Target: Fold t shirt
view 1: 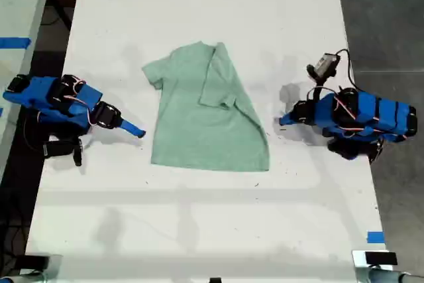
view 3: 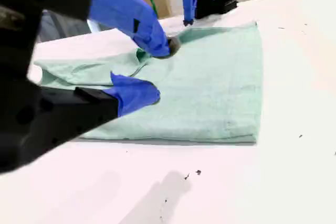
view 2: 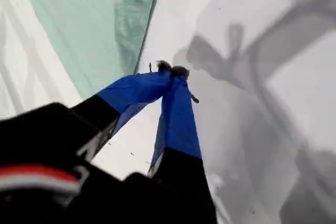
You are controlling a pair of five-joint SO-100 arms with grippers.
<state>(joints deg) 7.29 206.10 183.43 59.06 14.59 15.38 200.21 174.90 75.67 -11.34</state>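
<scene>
Item, for your check: t shirt point(view 1: 199, 124), pale mint green, lying flat on the white table point(view 1: 199, 230), one sleeve point(view 1: 218, 84) folded in over the body.
Item: my first gripper point(view 1: 285, 120), just beside the t shirt's edge on the exterior view's right; jaws pressed together, pinching nothing.
Item: my second gripper point(view 1: 136, 130), near the t shirt's opposite edge; jaws spread apart, empty, above the table.

White table point(view 1: 199, 217), blue tape point(view 1: 375, 237) near its edge

T shirt point(view 1: 205, 114) on table point(view 1: 199, 230), between both arms
</scene>
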